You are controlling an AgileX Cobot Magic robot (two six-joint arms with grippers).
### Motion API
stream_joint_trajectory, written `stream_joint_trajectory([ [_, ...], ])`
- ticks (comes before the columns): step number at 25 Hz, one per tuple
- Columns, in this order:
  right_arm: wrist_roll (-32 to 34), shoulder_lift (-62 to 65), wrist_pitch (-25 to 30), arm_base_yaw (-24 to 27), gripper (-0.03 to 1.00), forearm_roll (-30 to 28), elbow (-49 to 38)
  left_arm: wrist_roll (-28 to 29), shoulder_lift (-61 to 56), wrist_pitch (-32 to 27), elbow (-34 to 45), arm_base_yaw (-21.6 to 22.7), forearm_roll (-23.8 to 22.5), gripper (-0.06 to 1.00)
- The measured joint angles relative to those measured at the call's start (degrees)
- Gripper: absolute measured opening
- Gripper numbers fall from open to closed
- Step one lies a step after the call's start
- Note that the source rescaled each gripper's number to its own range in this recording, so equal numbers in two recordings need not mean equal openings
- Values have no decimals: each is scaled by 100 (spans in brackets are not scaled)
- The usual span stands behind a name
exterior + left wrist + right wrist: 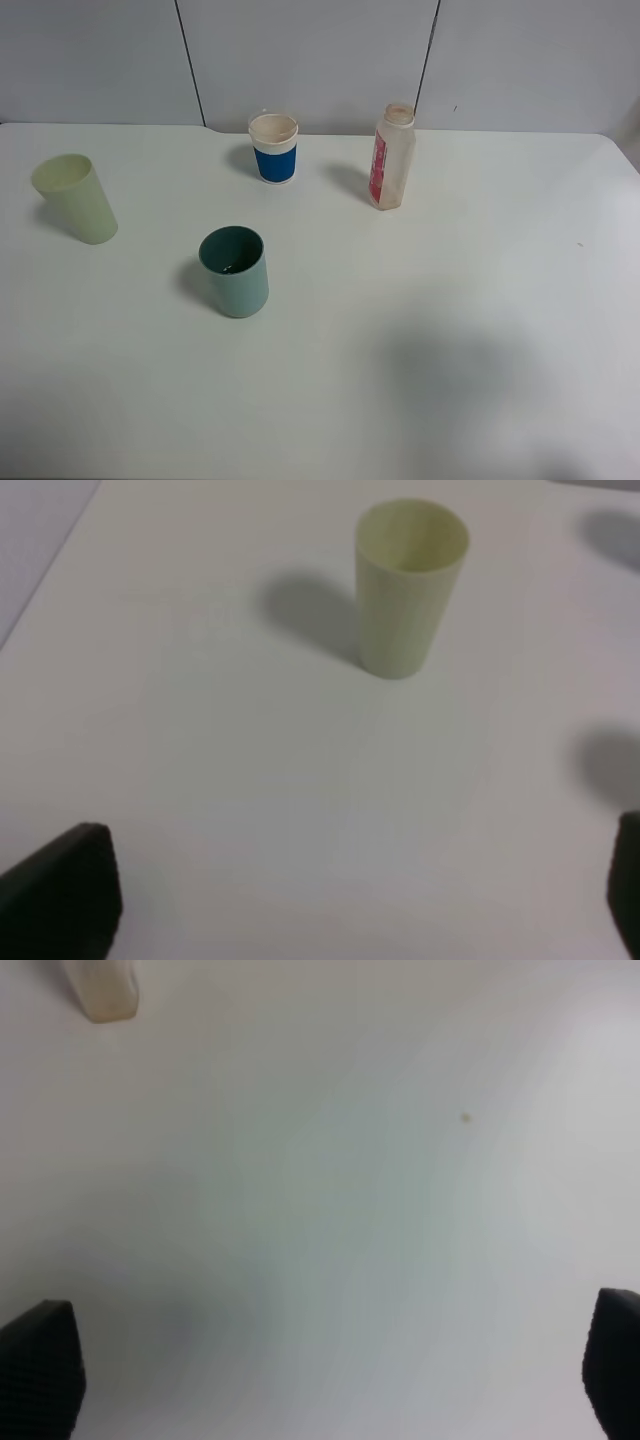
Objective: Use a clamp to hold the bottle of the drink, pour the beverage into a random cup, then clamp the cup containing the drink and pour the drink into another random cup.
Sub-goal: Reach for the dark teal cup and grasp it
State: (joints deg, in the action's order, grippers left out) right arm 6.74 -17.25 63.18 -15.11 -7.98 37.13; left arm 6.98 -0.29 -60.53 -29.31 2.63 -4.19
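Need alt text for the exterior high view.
Four items stand on a white table: a clear bottle with a pink-red label at back, right of centre; a blue-banded white cup left of it; a teal cup nearer the front; a pale yellow-green cup far left.

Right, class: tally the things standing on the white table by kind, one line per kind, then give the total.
Cups: 3 (pale yellow-green cup, teal cup, white cup with blue band)
Bottles: 1 (clear bottle with a pink-red label)
Total: 4
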Motion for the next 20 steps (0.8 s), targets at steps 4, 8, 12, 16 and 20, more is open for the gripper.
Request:
stream_joint_trajectory([
  [4,3,381,-112,0,100,121,-488,0,0,0,0,0,0,93],
  [8,3,662,-118,0,100,121,-584,0,0,0,0,0,0,93],
  [12,3,867,-148,0,100,116,-710,0,0,0,0,0,0,93],
  [16,7,1100,-218,0,100,116,-846,0,0,0,0,0,0,93],
  [20,40,1238,-218,0,100,116,-854,0,0,0,0,0,0,93],
])
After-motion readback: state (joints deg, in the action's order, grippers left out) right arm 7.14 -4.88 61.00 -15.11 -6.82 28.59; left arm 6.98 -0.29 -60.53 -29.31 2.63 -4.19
